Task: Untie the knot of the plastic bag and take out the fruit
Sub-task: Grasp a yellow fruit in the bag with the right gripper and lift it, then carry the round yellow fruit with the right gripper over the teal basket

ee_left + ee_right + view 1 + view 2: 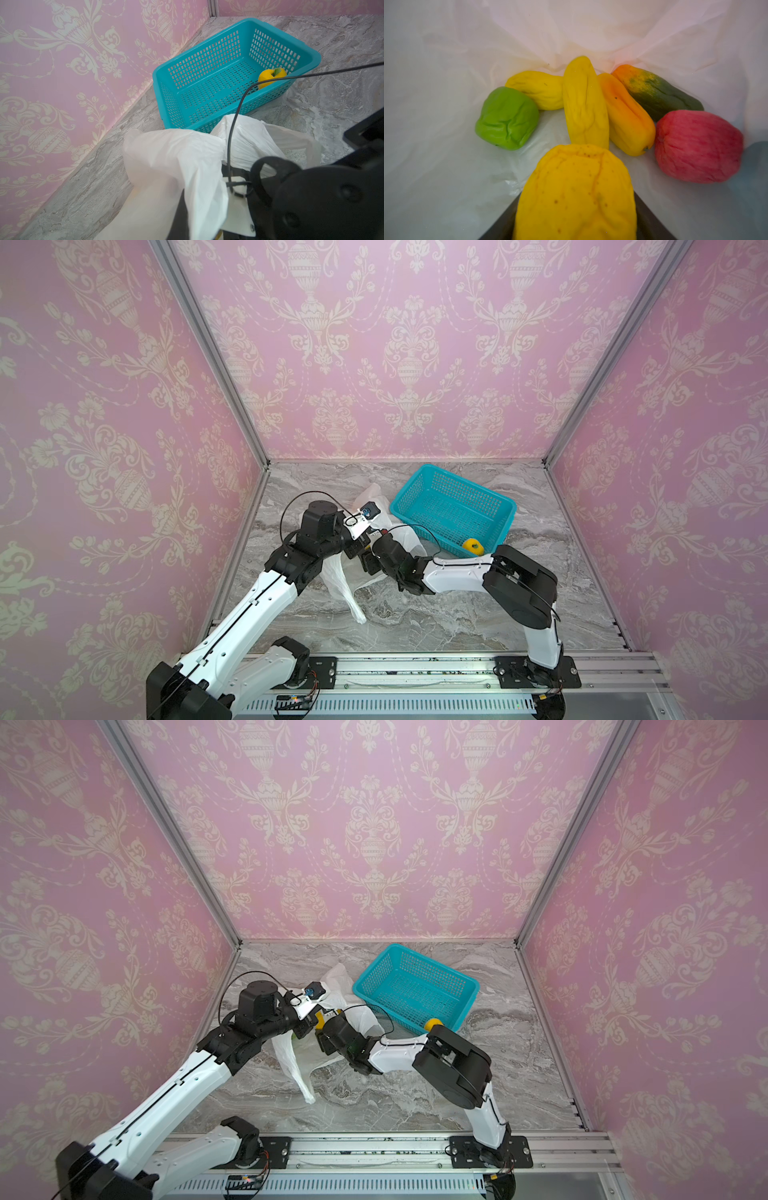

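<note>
The white plastic bag [345, 585] [291, 1056] lies crumpled left of the basket, its mouth held up. My left gripper [187, 224] is shut on a fold of the bag's edge [166, 158], which hides its jaws. My right gripper [575, 207] reaches inside the bag, shut on a round yellow-orange fruit [577, 187] between its dark fingers [500, 228]. Deeper in the bag lie a green round fruit [507, 118], long yellow ones [584, 104], a green-orange one [658, 93] and a pink-red one [697, 145]. The knot is out of view.
The teal mesh basket [469, 484] [436, 965] [201, 44] stands at the back right, touching the bag, with one yellow fruit [473, 546] [270, 76] in its near corner. Pink walls close in the marble table on three sides. The two wrists sit close together.
</note>
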`<state>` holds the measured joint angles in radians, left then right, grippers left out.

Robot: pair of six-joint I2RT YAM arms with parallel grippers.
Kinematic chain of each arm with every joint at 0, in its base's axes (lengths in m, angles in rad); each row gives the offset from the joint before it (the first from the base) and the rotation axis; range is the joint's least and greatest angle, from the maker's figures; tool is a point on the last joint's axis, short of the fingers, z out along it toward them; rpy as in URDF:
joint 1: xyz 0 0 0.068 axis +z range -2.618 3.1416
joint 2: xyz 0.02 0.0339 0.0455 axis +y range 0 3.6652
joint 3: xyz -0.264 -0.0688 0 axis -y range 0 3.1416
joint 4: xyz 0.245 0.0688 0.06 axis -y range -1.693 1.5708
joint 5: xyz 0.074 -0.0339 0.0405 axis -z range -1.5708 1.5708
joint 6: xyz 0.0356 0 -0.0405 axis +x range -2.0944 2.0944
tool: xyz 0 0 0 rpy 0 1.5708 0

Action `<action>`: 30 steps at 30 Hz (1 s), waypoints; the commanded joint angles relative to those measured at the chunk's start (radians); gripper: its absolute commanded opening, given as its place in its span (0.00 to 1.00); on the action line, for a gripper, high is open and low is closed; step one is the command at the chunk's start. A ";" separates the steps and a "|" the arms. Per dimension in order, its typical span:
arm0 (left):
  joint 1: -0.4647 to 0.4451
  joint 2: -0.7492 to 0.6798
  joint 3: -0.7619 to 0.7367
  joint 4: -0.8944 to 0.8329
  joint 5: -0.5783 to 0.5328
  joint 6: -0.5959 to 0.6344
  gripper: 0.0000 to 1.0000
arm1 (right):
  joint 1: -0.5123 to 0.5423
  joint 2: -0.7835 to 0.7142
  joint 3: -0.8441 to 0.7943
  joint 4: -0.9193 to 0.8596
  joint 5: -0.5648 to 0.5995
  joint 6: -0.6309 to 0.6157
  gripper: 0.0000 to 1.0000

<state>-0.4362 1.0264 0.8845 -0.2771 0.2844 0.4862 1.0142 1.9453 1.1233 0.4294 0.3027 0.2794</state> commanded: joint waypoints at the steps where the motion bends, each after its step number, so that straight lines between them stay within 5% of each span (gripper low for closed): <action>1: -0.004 -0.014 -0.018 -0.021 -0.020 0.029 0.00 | 0.021 -0.112 -0.061 0.094 -0.020 -0.064 0.43; 15: -0.002 -0.005 -0.021 -0.008 -0.008 0.018 0.00 | 0.037 -0.597 -0.463 0.293 -0.087 -0.132 0.37; 23: -0.001 0.006 -0.015 -0.013 -0.002 0.018 0.00 | 0.004 -0.937 -0.625 0.203 0.155 -0.174 0.35; 30: -0.003 0.017 -0.010 -0.020 0.006 0.015 0.00 | -0.230 -1.015 -0.622 -0.073 0.254 0.006 0.32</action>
<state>-0.4419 1.0325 0.8780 -0.2775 0.2977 0.4927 0.8566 0.9054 0.4862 0.5323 0.4862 0.1841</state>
